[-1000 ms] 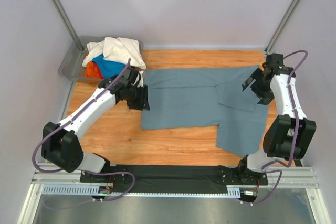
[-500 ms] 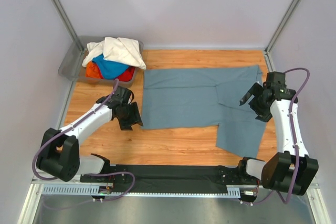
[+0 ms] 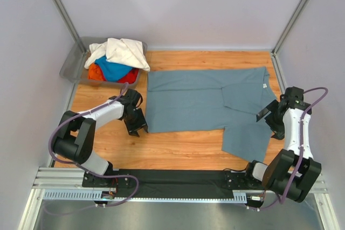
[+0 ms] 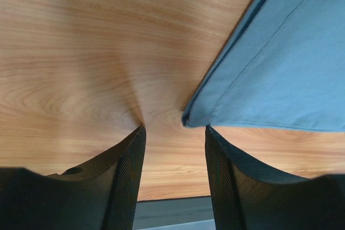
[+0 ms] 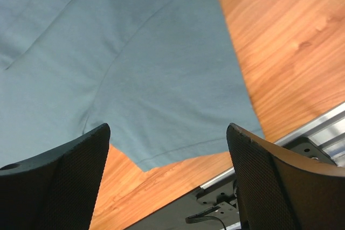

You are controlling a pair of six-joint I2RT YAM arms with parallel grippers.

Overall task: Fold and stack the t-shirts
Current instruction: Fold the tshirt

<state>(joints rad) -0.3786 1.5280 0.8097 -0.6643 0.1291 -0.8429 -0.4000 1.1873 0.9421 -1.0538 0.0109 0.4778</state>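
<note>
A large slate grey-blue t-shirt [image 3: 199, 100] lies spread flat on the wooden table, a sleeve [image 3: 245, 138] reaching toward the near edge on the right. My left gripper [image 3: 136, 125] sits low at the shirt's near-left corner. In the left wrist view that corner [image 4: 188, 118] lies just ahead of my left gripper [image 4: 174, 129], which is open with only bare wood between its fingers. My right gripper [image 3: 272, 119] hovers wide open above the sleeve; in the right wrist view the sleeve hem [image 5: 178, 144] runs between the fingers of my right gripper [image 5: 168, 133]. Cream-white [image 3: 121, 51], bright blue [image 3: 113, 69] and red-orange [image 3: 96, 72] t-shirts are heaped at the back left.
The heaped shirts fill a grey plastic bin [image 3: 73, 63] at the table's back-left corner. A black base plate and metal rail [image 3: 178, 179] run along the near edge, also showing as the rail [image 5: 302, 138] in the right wrist view. Walls close in on the left, back and right.
Both arms have drawn back toward the near side: the left gripper slid down the shirt's left edge to its near corner, and the right gripper moved from the collar area to over the sleeve.
</note>
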